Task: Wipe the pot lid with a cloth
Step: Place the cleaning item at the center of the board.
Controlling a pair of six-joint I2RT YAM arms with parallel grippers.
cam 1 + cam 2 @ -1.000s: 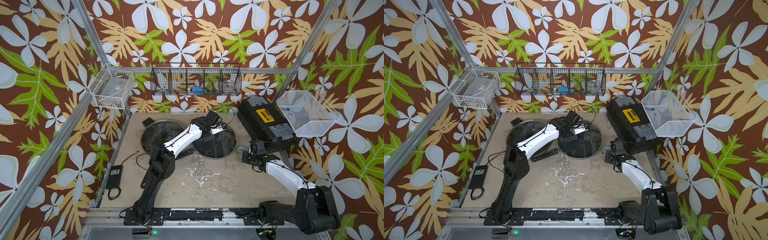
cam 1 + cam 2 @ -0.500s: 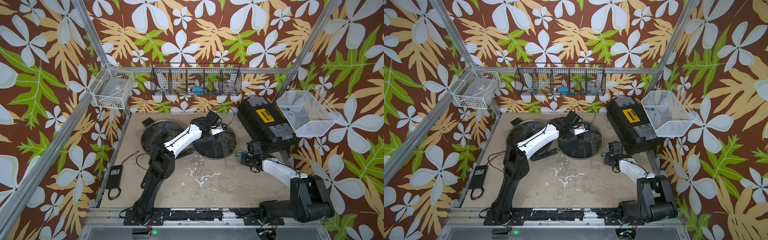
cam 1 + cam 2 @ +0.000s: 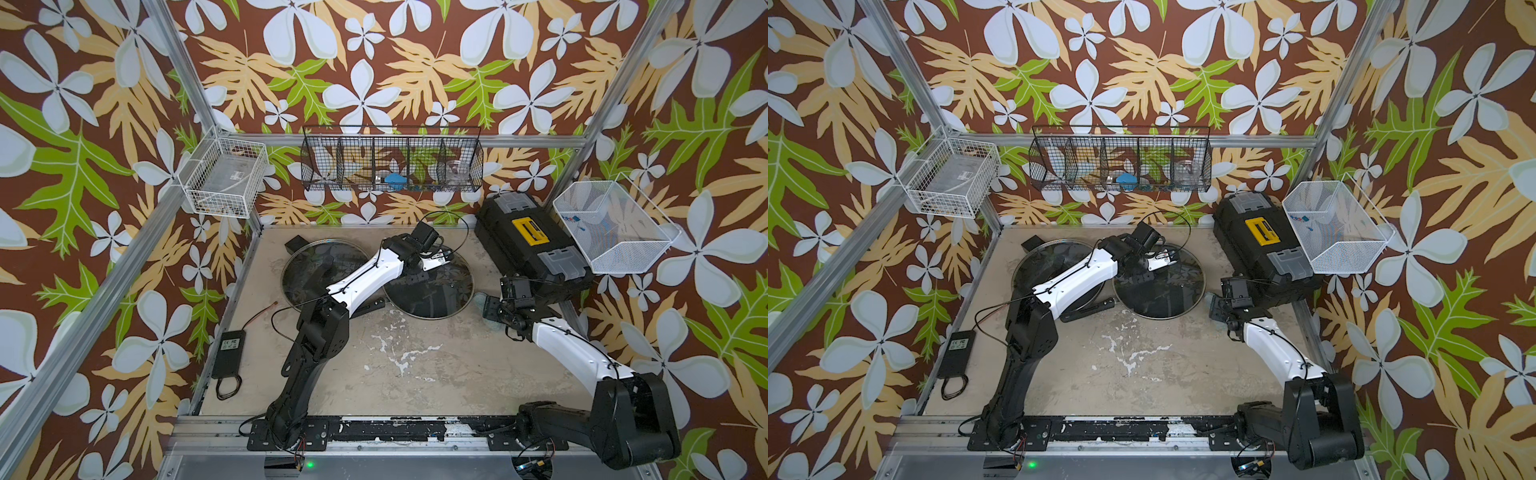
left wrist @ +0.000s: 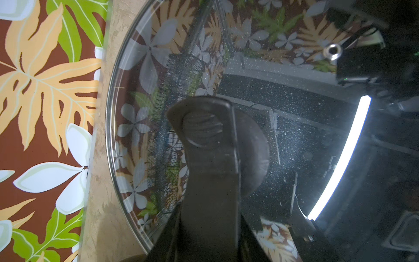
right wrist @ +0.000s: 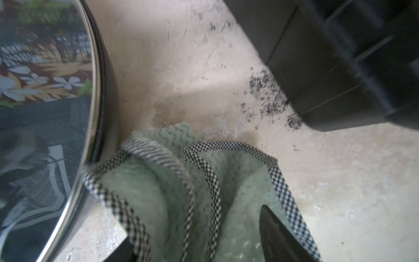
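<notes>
Sliding in, the right jaws have spread and now straddle the pale teal, check-hemmed cloth (image 5: 204, 188), bunched on the bench (image 3: 415, 365) against the round glass lid (image 3: 432, 291). Left jaws sit closed, apparently on its black knob (image 4: 254, 154). A shallow pinch may catch only hem and slip. The black wire basket (image 3: 477, 164) holds something blue (image 3: 394, 179).

Table (image 3: 436, 386): two lids side by side toward the rear, second lid (image 3: 309, 270) left, pot lid (image 3: 432, 293) right. Rims near; contact not discernible under the left arm (image 3: 365, 278). Toolbox (image 3: 528, 245) in the rear right corner. Cloth (image 5: 172, 192) on the table between pot lid and toolbox, touching the lid's rim. Left gripper (image 3: 445, 259) over the pot lid's far half; right gripper (image 3: 491, 306) over the cloth. Power adapter (image 3: 230, 345) at the table's left edge. Wire rack (image 3: 392, 164) on the rear wall.
</notes>
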